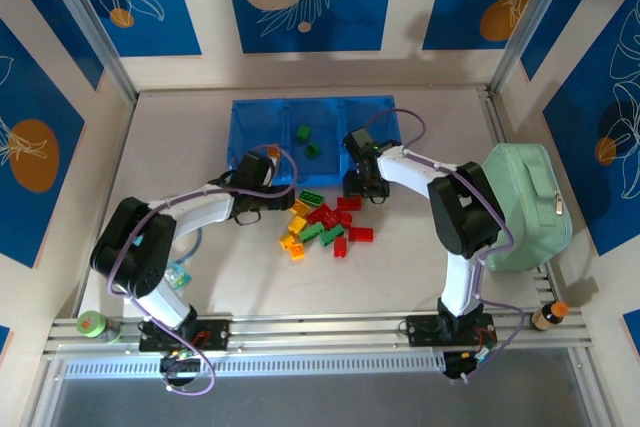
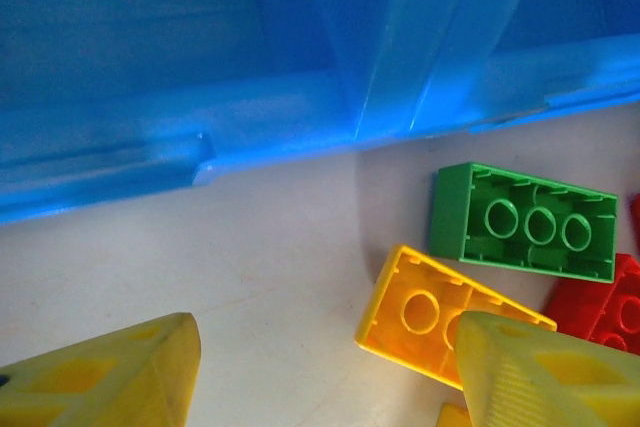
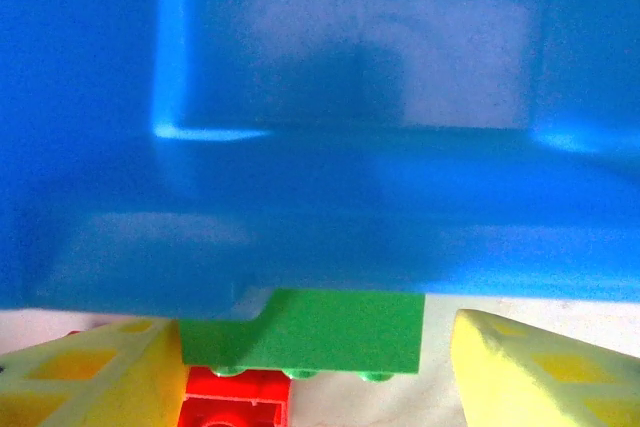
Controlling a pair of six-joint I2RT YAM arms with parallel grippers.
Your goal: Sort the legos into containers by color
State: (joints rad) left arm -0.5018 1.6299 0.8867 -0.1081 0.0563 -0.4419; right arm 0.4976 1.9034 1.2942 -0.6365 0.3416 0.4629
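Left hand (image 2: 320, 387) is low over the surface (image 2: 230, 277), ribbed yellow fingers (image 2: 100, 377) spread, nothing between them. An orange-yellow brick (image 2: 420, 312) lies just beside one finger and partly behind it. Past that we see an upturned green brick (image 2: 525, 222), hollow side up with three round tubes showing, and a red brick (image 2: 600, 307) at the frame edge. The tray (image 2: 250, 117) wall stands right ahead: translucent blue, glossy, with a divider rib.

Right hand (image 3: 320, 377) is also spread, not clamped. A green brick (image 3: 320, 332) sits between its fingers (image 3: 550, 367), right at the tray's near wall, smooth face toward the camera and studs along its lower edge. It rests over a lower red brick (image 3: 235, 402). There's a clear gap on one side, and the other side is close (we can't tell if it touches).

From above, the loose pile (image 1: 320, 222) of red, green and orange-yellow bricks lies on the surface just in front of the tray, between the two hands. Two green bricks (image 1: 302, 132) are in the middle compartment. A mint pouch (image 1: 525, 207) sits well off to the right.
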